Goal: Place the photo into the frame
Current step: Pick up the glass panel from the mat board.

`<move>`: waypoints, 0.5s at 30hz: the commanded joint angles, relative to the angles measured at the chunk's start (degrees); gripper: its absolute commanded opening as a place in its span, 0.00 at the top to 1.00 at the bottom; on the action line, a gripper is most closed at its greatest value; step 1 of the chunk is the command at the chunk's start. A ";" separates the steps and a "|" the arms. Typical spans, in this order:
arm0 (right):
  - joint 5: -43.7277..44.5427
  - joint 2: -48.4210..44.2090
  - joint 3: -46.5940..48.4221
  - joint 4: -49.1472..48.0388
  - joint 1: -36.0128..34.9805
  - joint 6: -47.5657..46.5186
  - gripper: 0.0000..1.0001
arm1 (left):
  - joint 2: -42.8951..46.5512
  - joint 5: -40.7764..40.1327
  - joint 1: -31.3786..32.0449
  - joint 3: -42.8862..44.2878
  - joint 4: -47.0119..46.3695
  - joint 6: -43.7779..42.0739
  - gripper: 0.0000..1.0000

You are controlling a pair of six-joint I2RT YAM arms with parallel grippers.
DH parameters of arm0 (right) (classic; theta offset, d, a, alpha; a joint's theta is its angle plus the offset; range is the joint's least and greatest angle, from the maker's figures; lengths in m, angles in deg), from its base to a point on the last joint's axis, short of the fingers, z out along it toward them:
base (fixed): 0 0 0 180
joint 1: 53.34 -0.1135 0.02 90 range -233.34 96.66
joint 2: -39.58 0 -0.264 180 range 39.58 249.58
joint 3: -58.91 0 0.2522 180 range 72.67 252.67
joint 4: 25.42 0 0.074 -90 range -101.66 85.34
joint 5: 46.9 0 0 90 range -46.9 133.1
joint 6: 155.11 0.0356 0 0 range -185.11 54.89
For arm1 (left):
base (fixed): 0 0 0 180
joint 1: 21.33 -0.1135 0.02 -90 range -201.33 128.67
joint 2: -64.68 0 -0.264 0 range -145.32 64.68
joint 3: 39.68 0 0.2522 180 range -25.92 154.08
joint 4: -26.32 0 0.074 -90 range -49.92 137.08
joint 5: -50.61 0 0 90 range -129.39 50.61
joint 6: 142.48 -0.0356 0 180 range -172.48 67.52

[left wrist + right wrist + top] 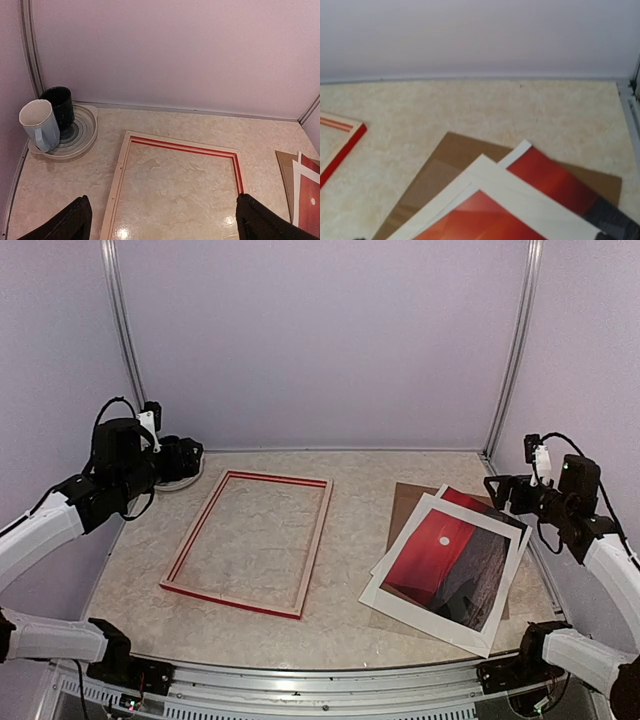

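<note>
Photo (440, 562) lies flat on the right half of the table (350, 635), turned at an angle, its red sky and small white sun showing through a white mat (425, 615) laid over it. Under them sits a brown board (405, 502), and a second red sheet (468, 502) with a white edge pokes out at the far side, between mat and board.

The frame (231, 600) lies flat at left of centre, well apart from the photo, with bare table inside it.

The right gripper (498, 488) hangs in the air near the back right corner, short of the far edge of the stack and above it, touching nothing. Its fingers barely show in its own wrist view; it looks spread wide and holds nothing.

The left gripper (162, 200) is up at the back left, by the frame's left side, with the photo far off to its right beyond the frame. Its fingers (75, 220) stand wide apart with nothing between them. Just behind it a plate (85, 135) carries a pale blue mug (37, 125) and a black mug (61, 107).
</note>
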 commanded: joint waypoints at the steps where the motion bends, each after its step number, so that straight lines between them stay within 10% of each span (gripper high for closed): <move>1: -0.65 0.28 4.20 3.37 -0.61 -0.38 0.01 | 1.27 -2.76 2.13 1.96 2.33 0.76 0.01; 15: -3.94 -0.49 11.47 7.93 -0.74 7.37 0.01 | -7.03 1.52 3.36 9.89 6.41 3.22 0.01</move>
